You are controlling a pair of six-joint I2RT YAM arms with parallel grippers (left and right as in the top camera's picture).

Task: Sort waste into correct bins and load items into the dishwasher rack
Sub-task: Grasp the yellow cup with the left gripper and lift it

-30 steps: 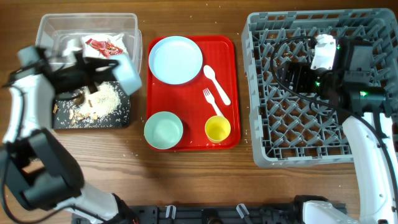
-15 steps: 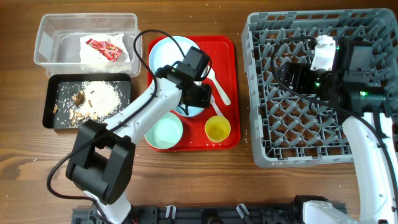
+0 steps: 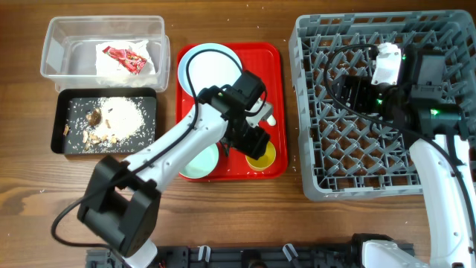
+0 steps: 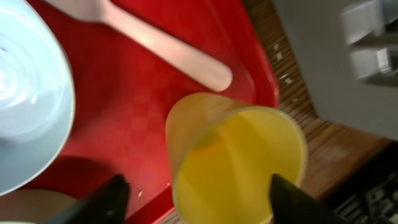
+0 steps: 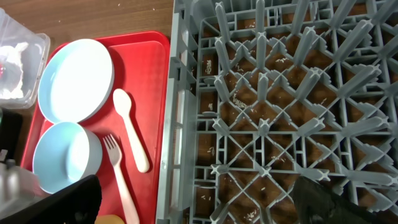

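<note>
From above, the left arm hides part of the small yellow cup (image 3: 263, 155) on the red tray (image 3: 277, 67). The left wrist view shows the cup standing between the left fingers (image 4: 112, 196), which are spread wide on each side of it. The right wrist view shows the blue bowl (image 5: 62, 155) and white fork (image 5: 118, 174) on the tray, which the arm covers from above, and the right fingers (image 5: 65, 199) wide apart, holding nothing, over the grey rack (image 5: 273, 124).

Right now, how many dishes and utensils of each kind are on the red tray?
Plate: 1
Light blue bowl: 1
Mint-green bowl: 1
Yellow cup: 1
Spoon: 1
Fork: 1
Total: 6
</note>
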